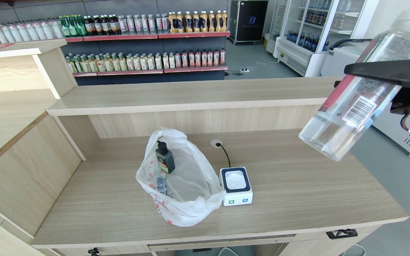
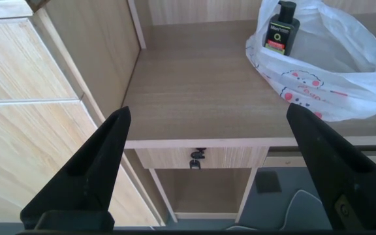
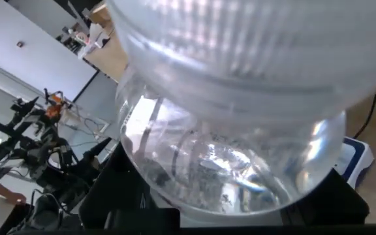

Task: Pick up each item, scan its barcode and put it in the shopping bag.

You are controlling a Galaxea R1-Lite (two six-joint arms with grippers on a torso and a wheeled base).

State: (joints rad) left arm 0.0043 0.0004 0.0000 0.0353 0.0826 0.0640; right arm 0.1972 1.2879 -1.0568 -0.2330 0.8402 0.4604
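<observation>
My right gripper (image 1: 395,83) is shut on a clear water bottle (image 1: 359,89), held tilted high above the counter's right end, its barcode label facing my head camera. Seen from the right wrist, the water bottle (image 3: 240,130) sits right against the lens. A white barcode scanner (image 1: 236,186) with a dark-framed window sits mid-counter. Beside it stands an open white shopping bag (image 1: 178,185) with a dark pump bottle (image 1: 164,157) inside. My left gripper (image 2: 207,176) hangs open off the counter's front left corner, with the shopping bag (image 2: 325,65) and pump bottle (image 2: 281,29) beyond it.
The wooden counter (image 1: 297,185) has a raised back ledge (image 1: 190,97) and a side wall on the left. A black cable (image 1: 225,154) runs from the scanner to a grommet. Drink shelves (image 1: 148,46) and fridges (image 1: 311,32) stand behind.
</observation>
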